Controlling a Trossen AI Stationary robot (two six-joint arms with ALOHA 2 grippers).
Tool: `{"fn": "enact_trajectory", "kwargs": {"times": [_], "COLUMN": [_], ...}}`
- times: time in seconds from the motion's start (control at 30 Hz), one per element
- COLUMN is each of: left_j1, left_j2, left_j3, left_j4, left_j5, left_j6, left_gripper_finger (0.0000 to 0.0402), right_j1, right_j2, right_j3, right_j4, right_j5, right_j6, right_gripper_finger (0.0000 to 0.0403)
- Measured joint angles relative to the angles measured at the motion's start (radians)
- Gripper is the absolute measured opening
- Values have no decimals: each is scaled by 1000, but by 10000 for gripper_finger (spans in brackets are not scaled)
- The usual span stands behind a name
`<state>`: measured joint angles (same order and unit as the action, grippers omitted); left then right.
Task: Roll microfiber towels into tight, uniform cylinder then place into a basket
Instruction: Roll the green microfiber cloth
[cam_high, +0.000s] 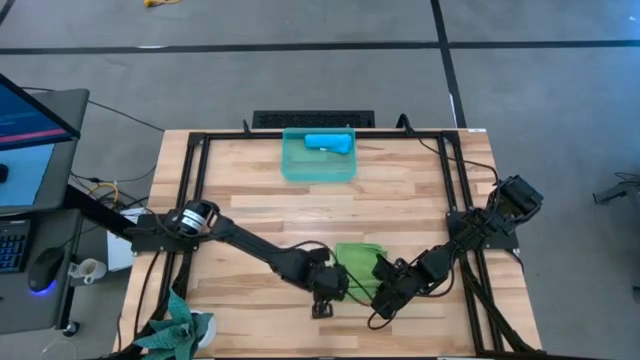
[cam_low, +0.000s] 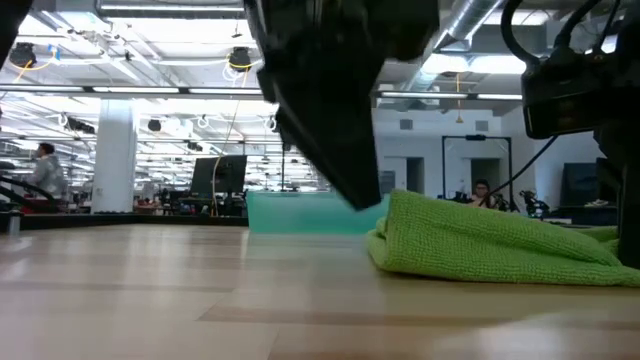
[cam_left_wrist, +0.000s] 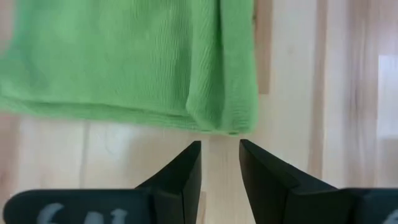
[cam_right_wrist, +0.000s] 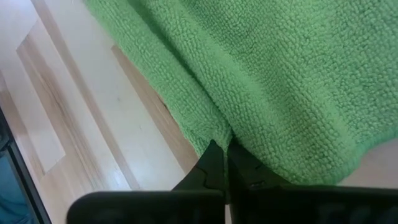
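Pinching the near edge of the lime green towel (cam_right_wrist: 267, 74), the right claw (cam_right_wrist: 224, 163) has its two dark fingers pressed together with a fold of the cloth caught between their tips. In the high view this claw (cam_high: 385, 288) sits at the towel's (cam_high: 358, 260) right front corner, near the bench's (cam_high: 250, 215) front edge.

The left claw (cam_left_wrist: 220, 163) hovers just short of the towel's (cam_left_wrist: 124, 62) hem, its fingers a little apart with bare wood showing in the gap; it holds nothing. From above it (cam_high: 324, 292) lies just to the left of the green towel.

The towel is loosely folded and lies flat on the bench, bunched into a low mound in the low view (cam_low: 480, 240).

At the far middle of the bench stands the see-through teal basket (cam_high: 292, 168), well apart from both claws. Inside it, against the far wall, lies the sky-blue towel (cam_high: 328, 143), already rolled into a short cylinder.
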<state>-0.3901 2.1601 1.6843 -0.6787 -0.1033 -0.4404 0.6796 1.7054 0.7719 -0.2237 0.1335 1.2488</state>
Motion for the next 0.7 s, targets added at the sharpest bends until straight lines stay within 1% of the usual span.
{"fn": "enact_trajectory", "kwargs": {"times": [0.07, 0.17, 0.27, 0.4, 0.47, 0.6, 0.7], "left_j1": [-28, -68, -92, -98, -88, -57, -35], "left_j2": [-5, -5, 15, 57, 70, 87, 85], "left_j3": [0, 0, -6, -9, -8, -9, -8], "left_j4": [15, 97, 224, 319, 339, 317, 306], "left_j5": [-61, -123, -112, -61, -61, -118, -136], "left_j6": [28, 122, 219, 302, 315, 317, 304], "left_gripper_finger": [98, 98, 98, 98, 98, 98, 98], "right_j1": [0, 0, 0, 0, 0, 0, 1], "right_j2": [0, 0, 0, 0, 0, 0, 0], "right_j3": [0, 0, 0, 0, 0, 0, -1], "right_j4": [0, 0, 0, 1, 1, 2, 2], "right_j5": [2, 8, 11, 14, 14, 17, 19], "right_j6": [0, 0, 0, 0, 0, 0, -4], "right_gripper_finger": [10, 9, 13, 12, 10, 13, 14]}}
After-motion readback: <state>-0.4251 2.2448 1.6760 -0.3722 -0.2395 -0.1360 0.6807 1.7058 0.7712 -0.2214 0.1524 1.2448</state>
